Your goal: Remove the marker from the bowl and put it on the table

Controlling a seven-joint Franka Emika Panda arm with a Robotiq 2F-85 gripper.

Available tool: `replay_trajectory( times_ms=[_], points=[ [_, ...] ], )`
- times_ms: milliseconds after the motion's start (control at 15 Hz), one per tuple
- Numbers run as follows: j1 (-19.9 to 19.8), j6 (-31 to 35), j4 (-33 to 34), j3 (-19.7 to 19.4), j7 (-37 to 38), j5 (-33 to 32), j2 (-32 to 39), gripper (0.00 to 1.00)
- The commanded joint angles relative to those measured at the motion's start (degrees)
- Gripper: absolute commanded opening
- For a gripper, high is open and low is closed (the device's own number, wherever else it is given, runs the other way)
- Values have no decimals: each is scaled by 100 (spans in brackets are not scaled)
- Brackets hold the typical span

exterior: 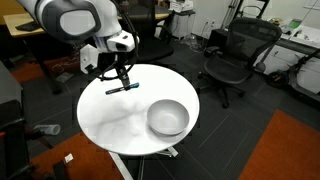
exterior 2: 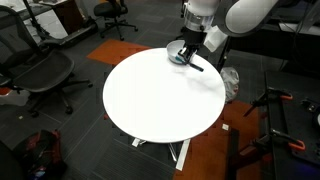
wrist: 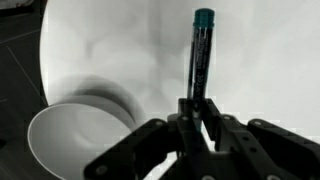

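My gripper point(exterior: 122, 80) is shut on the teal-blue marker point(exterior: 122, 89) and holds it level, well above the round white table point(exterior: 110, 125), left of the bowl. The plain white bowl point(exterior: 168, 117) stands empty near the table's right edge. In the wrist view the marker point(wrist: 202, 50) sticks out from between the shut jaws point(wrist: 200, 112), over white tabletop, with the bowl point(wrist: 70, 140) at the lower left. In an exterior view the gripper point(exterior 2: 188, 57) partly hides the bowl point(exterior 2: 177, 57) at the far edge of the table point(exterior 2: 160, 100).
Black office chairs point(exterior: 232, 60) stand around the table, with one more seen from the opposite side point(exterior 2: 45, 75). Wooden desks point(exterior: 30, 25) are behind. The floor is dark carpet with an orange patch point(exterior: 290, 150).
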Motion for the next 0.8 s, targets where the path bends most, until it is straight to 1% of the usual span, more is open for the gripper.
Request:
replay_trajectory(
  times_ms=[0, 267, 533, 733],
  points=[
    [24, 152, 85, -81, 137, 53, 352, 5],
    [12, 284, 163, -149, 96, 188, 711, 5],
    [-24, 636, 222, -225, -15, 308, 993, 5],
    [-26, 779, 270, -277, -55, 378, 1126, 5]
  ],
)
